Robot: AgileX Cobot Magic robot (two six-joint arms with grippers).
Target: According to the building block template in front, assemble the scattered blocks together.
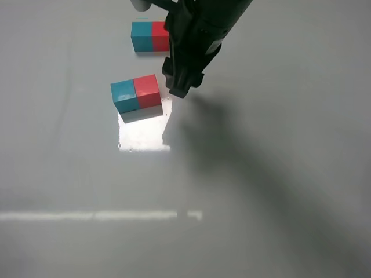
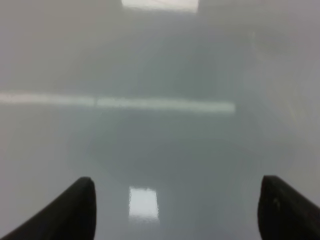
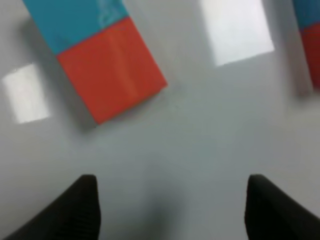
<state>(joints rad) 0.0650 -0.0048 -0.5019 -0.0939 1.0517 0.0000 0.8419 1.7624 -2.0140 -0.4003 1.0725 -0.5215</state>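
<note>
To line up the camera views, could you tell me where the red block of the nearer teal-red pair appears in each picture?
Exterior high: red block, upper centre-left, touching the teal block, beside the right gripper.
Left wrist: not in view.
Right wrist: red block, upper left, ahead of the open fingers.
Shared landmark: the teal block.
</note>
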